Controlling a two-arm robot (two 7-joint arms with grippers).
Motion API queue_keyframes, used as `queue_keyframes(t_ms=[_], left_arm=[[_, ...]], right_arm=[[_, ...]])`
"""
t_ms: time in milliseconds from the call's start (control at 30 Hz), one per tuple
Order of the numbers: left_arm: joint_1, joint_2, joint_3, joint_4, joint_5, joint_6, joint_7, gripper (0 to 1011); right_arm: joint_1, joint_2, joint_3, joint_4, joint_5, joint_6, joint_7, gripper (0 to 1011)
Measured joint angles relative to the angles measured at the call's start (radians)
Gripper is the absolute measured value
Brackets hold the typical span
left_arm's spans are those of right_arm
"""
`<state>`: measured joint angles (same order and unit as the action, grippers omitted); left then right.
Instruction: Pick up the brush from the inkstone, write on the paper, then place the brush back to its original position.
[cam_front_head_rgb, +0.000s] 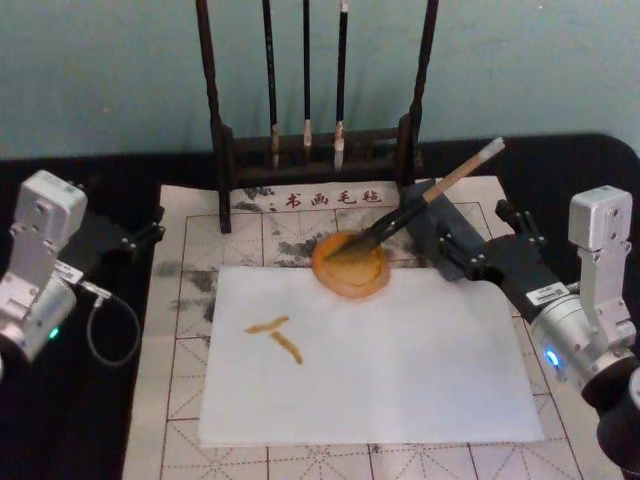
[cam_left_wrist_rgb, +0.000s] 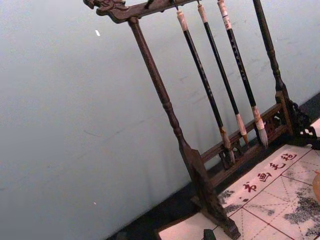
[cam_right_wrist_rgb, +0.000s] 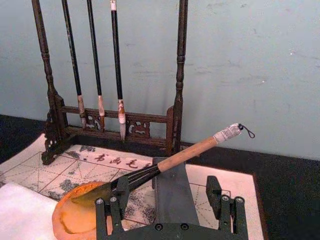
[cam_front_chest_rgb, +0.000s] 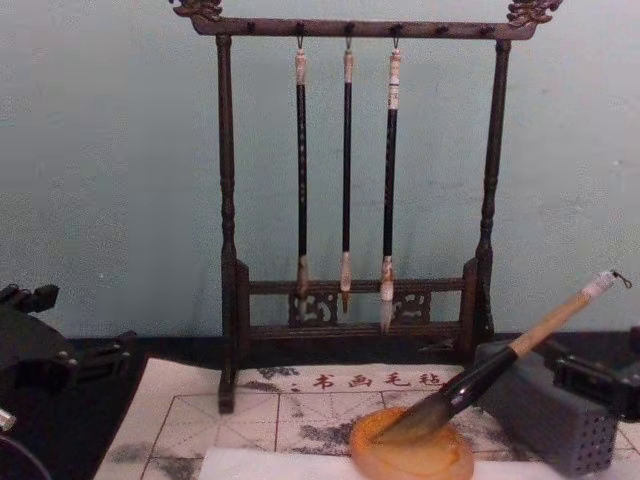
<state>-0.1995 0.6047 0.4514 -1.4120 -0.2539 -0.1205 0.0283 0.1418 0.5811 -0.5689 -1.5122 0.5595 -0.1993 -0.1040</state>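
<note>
Looking at centre frame, you saw the brush (cam_front_head_rgb: 420, 207) slanting from the inkstone (cam_front_head_rgb: 350, 266) toward upper right, your right gripper (cam_front_head_rgb: 478, 241) nearer, jaws apart, holding nothing.

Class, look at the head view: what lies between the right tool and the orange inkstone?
The grey block, with the brush leaning across it into the inkstone; the right tool stands open beside it.

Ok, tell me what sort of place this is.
Most likely a calligraphy practice desk: a wooden brush rack hangs three thin brushes, a gridded felt mat lies under white paper, and the brush rests in the inkstone.
</note>
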Motion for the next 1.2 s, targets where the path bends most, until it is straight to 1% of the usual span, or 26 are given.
queue_keyframes(t_ms=[1200], left_arm=[[0.000, 0.000, 0.000, 0.000, 0.000, 0.000, 0.000, 1001]], right_arm=[[0.000, 0.000, 0.002, -0.001, 0.007, 0.000, 0.003, 1002]])
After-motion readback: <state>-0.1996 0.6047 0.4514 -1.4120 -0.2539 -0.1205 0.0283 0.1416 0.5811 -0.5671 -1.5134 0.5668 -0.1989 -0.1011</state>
